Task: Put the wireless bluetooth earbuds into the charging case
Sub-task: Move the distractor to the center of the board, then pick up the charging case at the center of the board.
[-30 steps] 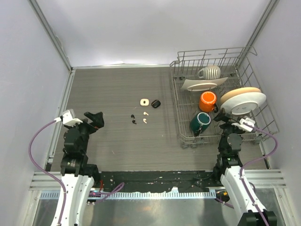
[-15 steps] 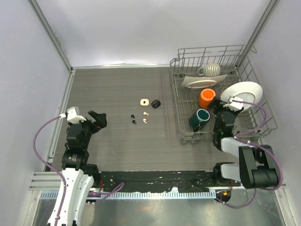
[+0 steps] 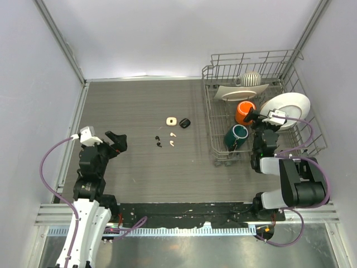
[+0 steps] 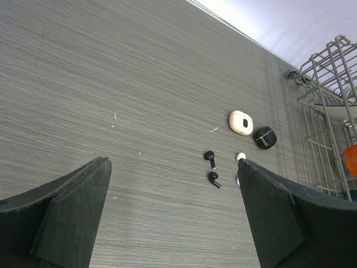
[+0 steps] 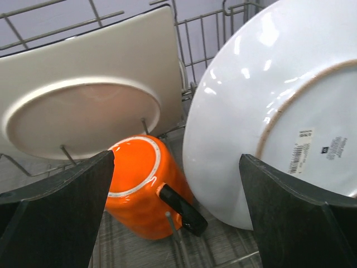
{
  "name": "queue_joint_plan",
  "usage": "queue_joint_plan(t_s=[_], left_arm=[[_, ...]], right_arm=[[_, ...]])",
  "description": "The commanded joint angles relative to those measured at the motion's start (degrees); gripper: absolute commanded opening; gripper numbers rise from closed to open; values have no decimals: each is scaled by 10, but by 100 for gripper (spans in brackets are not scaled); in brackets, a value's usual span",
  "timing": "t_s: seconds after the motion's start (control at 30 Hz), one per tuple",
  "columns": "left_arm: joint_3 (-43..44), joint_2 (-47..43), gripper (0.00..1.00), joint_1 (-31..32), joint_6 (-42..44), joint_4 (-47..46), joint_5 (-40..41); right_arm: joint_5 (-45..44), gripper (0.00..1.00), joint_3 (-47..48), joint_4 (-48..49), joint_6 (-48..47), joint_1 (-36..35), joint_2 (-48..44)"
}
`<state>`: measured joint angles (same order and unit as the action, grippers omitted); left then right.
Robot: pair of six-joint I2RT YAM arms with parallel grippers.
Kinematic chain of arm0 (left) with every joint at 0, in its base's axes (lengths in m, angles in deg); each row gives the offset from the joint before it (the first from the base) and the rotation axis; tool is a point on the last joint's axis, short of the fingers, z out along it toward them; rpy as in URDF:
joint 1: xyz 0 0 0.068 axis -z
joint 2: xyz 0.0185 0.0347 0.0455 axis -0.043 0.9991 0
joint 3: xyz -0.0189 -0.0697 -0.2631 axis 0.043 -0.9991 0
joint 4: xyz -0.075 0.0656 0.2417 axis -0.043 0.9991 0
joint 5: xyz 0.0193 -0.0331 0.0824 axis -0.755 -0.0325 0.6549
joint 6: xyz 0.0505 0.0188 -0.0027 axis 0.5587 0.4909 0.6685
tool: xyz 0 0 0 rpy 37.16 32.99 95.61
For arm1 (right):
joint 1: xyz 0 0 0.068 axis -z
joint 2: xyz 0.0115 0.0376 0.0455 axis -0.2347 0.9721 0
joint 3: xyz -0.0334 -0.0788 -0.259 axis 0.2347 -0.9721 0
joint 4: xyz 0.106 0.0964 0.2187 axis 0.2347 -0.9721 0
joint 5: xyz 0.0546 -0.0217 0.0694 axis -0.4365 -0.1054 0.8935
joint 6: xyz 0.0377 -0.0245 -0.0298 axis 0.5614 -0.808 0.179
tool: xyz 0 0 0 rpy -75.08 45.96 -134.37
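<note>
Two black earbuds (image 3: 159,141) and two white earbuds (image 3: 172,138) lie loose on the grey table, just in front of a white charging case (image 3: 171,120) and a black charging case (image 3: 184,123). In the left wrist view I see the white case (image 4: 241,122), the black case (image 4: 264,137), the black buds (image 4: 210,157) and one white bud (image 4: 241,157); the other white bud is mostly hidden behind my finger. My left gripper (image 3: 115,140) (image 4: 173,163) is open and empty, to the left of the buds. My right gripper (image 3: 251,117) (image 5: 177,156) is open and empty over the dish rack.
A wire dish rack (image 3: 207,106) stands at the right, holding an orange mug (image 3: 244,111) (image 5: 142,187), a teal mug (image 3: 237,135), a striped mug (image 3: 250,78), a round white plate (image 3: 285,107) (image 5: 279,106) and a cream square plate (image 3: 240,91) (image 5: 89,106).
My right arm has folded and swung forward, bringing its gripper over the rack by the orange mug; the rack's dishes sit slightly farther back. My left gripper has moved slightly right.
</note>
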<state>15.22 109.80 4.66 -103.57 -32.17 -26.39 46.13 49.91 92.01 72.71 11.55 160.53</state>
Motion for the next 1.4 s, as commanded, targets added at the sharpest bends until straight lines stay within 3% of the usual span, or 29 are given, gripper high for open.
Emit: queue_joint_plan(t_s=[0.0, 0.33, 0.83, 1.03, 1.13, 1.17, 1.2, 1.27, 1.37], left_arm=[[24, 1, 100, 1, 9, -10, -11], [23, -9, 100, 1, 7, -9, -5], [40, -10, 100, 0, -11, 10, -2], [63, 5, 100, 0, -12, 22, -10], [77, 14, 100, 0, -11, 26, -12], [89, 17, 100, 1, -5, 30, -12], [96, 23, 100, 1, -2, 40, -11], [118, 29, 100, 0, 13, 50, -10], [138, 39, 100, 0, 29, 65, -34]], right_arm=[[51, 100, -27, -70, -15, 2, 54], [82, 100, -52, -157, -43, -11, -127], [177, 100, 94, -428, -77, -10, -301], [255, 100, 173, -539, -70, -10, -314], [254, 99, 266, -653, 9, -10, -281], [265, 100, 337, -692, 25, -10, -264], [307, 100, 375, -776, 32, -11, -244], [355, 99, 479, -840, 31, -13, -181], [415, 100, 554, -919, 13, -35, -129]])
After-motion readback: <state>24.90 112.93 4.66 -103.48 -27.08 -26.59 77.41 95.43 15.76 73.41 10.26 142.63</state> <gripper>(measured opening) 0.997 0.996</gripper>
